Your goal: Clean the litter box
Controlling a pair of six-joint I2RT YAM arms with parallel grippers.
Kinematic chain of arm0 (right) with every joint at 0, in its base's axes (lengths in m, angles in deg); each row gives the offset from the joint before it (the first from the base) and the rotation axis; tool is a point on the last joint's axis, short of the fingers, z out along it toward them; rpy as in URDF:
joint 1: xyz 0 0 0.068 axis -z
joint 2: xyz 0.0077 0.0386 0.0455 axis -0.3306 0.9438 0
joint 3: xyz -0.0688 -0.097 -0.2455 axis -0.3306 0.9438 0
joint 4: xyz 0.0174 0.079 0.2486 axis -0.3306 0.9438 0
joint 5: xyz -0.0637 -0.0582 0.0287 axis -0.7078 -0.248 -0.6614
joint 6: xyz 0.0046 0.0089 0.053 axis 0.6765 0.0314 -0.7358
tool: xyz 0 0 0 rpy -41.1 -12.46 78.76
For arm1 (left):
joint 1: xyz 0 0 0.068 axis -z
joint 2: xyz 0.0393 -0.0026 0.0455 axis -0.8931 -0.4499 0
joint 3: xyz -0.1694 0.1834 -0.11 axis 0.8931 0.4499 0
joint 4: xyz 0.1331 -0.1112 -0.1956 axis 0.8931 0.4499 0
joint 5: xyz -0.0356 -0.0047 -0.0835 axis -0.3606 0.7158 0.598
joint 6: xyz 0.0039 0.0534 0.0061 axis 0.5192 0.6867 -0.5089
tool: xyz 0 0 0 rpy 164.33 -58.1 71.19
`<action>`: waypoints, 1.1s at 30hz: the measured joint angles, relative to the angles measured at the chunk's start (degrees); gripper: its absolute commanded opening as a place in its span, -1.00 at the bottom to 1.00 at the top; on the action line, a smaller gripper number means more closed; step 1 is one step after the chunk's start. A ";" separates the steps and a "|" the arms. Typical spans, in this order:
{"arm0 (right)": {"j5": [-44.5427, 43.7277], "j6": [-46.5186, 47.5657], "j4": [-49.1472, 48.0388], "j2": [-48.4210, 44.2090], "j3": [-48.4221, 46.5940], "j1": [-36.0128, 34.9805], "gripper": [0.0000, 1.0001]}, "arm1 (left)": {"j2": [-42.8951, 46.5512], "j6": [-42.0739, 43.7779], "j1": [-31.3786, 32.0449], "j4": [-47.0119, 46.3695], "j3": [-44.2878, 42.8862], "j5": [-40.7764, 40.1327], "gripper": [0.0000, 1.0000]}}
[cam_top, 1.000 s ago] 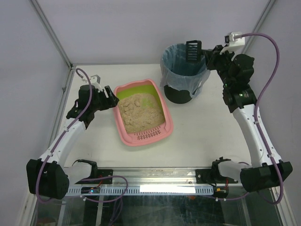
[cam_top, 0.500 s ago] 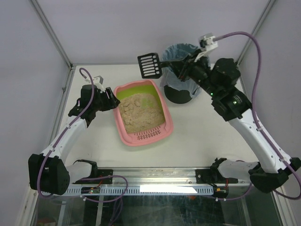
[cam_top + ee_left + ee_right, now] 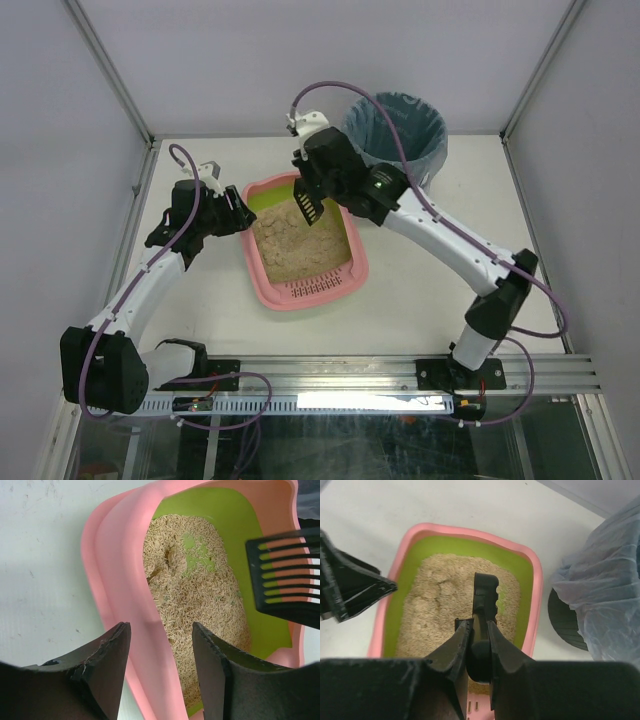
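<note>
The pink litter box [image 3: 315, 291] with lime-green inner wall and beige litter lies mid-table. My left gripper [image 3: 243, 213] is open, and its fingers [image 3: 107, 665] straddle the box's left rim [image 3: 120, 555], one outside and one over the litter. My right gripper [image 3: 312, 185] is shut on the handle of the black slotted scoop [image 3: 308, 207]. It holds the scoop over the far part of the litter. In the right wrist view the scoop [image 3: 486, 597] points down at the litter inside the box [image 3: 536, 595]. The scoop's blade also shows in the left wrist view [image 3: 290, 611].
The round black bin with a blue bag [image 3: 395, 125] stands at the back right, just beyond the box. It also shows in the right wrist view [image 3: 605, 580]. The right arm stretches across the table from front right. Frame posts and walls bound the table.
My right arm has swung left from above the bin, carrying the scoop, and lowered it over the litter box. My left arm has hardly moved.
</note>
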 measured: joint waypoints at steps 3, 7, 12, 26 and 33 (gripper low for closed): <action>-4.79 1.05 3.69 6.51 -5.27 -1.51 -1.00 | 0.00 0.00 0.00 0.00 0.00 0.04 0.08; -10.43 2.08 6.97 13.40 -9.14 -2.95 -1.00 | 0.00 0.02 0.00 0.00 0.00 0.07 0.08; -15.43 3.65 8.44 18.38 -9.29 -3.78 -1.00 | 0.00 0.02 0.00 0.00 0.00 0.15 0.08; -22.69 2.21 18.56 28.94 -19.96 -5.66 -1.00 | -0.02 0.02 0.00 0.00 0.00 0.26 0.09; -22.21 -3.56 23.91 31.54 -22.45 -5.99 -1.00 | -0.13 0.00 0.00 0.00 0.00 0.28 0.09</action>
